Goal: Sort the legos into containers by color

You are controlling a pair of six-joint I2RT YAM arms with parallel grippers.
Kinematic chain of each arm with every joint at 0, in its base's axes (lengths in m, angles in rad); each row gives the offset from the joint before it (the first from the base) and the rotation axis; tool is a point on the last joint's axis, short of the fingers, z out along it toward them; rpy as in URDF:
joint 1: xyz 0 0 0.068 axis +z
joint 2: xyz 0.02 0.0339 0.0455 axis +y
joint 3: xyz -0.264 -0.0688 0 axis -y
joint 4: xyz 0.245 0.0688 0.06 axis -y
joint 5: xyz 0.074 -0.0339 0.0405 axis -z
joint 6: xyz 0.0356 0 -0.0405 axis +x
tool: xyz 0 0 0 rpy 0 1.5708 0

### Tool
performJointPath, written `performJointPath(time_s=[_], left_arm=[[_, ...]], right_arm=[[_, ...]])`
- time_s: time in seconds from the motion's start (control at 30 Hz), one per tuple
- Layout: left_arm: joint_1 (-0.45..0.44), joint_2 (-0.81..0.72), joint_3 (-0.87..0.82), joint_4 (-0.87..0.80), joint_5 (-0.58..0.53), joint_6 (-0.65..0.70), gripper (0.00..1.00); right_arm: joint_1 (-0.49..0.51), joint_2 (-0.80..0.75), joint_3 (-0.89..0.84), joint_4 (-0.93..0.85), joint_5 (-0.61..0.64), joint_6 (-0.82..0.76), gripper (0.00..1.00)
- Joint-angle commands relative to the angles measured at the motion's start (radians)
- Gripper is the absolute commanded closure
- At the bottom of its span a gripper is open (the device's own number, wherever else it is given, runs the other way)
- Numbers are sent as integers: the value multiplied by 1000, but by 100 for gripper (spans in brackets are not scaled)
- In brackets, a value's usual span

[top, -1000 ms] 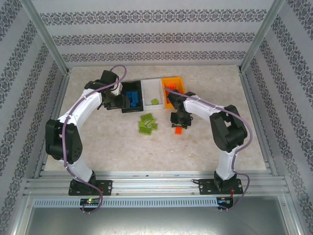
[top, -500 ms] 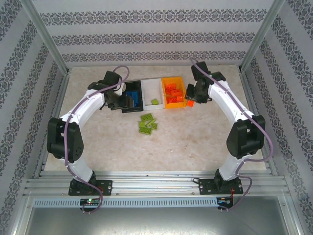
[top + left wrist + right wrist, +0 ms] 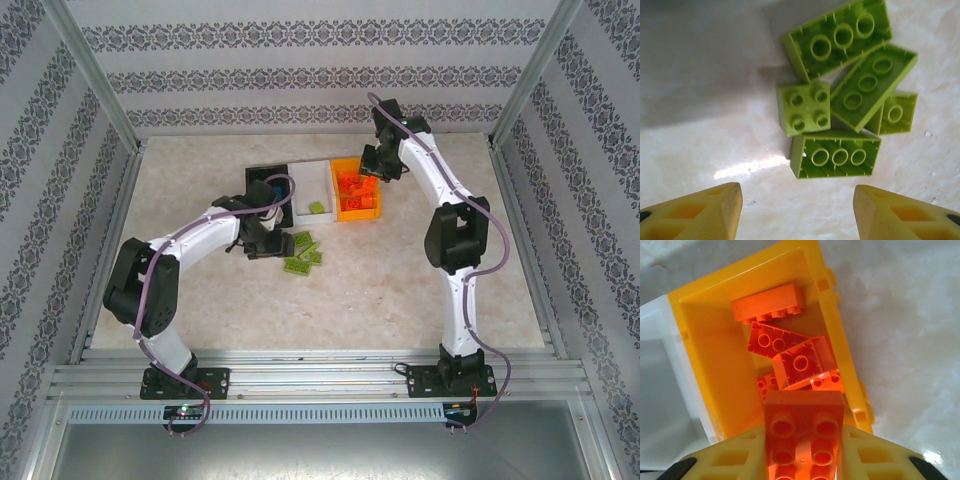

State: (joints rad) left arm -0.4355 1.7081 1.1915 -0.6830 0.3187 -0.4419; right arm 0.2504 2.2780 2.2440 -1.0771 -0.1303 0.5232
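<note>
My right hand [image 3: 802, 452] pinches an orange brick [image 3: 804, 430] just above the orange bin [image 3: 700, 355], which already has several in it. My left hand [image 3: 797, 207], half open and empty, hovers over five lime green bricks [image 3: 835, 155] on the worktop [image 3: 700, 125], not yet in the white bin [image 3: 312, 180].

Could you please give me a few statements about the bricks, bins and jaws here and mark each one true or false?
1. The right arm's jaws grip an orange-red brick near the orange bin. True.
2. The left arm's jaws are closed on a green brick. False: they stand open above five lime green bricks lying on the table.
3. The white bin holds one green brick. True.
4. The orange bin is empty. False: several loose orange-red bricks lie in it.
</note>
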Motion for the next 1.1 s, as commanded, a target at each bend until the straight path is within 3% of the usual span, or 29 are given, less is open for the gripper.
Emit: performJointPath(time_s=[0.0,0.3,0.43,0.57,0.9,1.07], left_arm=[[-40,-23,-2,39,5,-39,38],[-80,29,13,27,6,-15,22],[-102,62,36,9,-3,12,0],[-120,84,49,1,-7,30,0],[-146,128,81,-28,-43,50,0],[-153,156,100,-34,-46,59,0]], right_arm=[[-4,37,60,-63,-38,-5,67],[3,20,-41,-13,-55,-2,66],[1,15,-56,-10,-60,-6,66],[1,17,-55,-8,-62,-11,64],[0,19,-45,-12,-69,-17,49],[-1,1,-62,-10,-68,-21,47]])
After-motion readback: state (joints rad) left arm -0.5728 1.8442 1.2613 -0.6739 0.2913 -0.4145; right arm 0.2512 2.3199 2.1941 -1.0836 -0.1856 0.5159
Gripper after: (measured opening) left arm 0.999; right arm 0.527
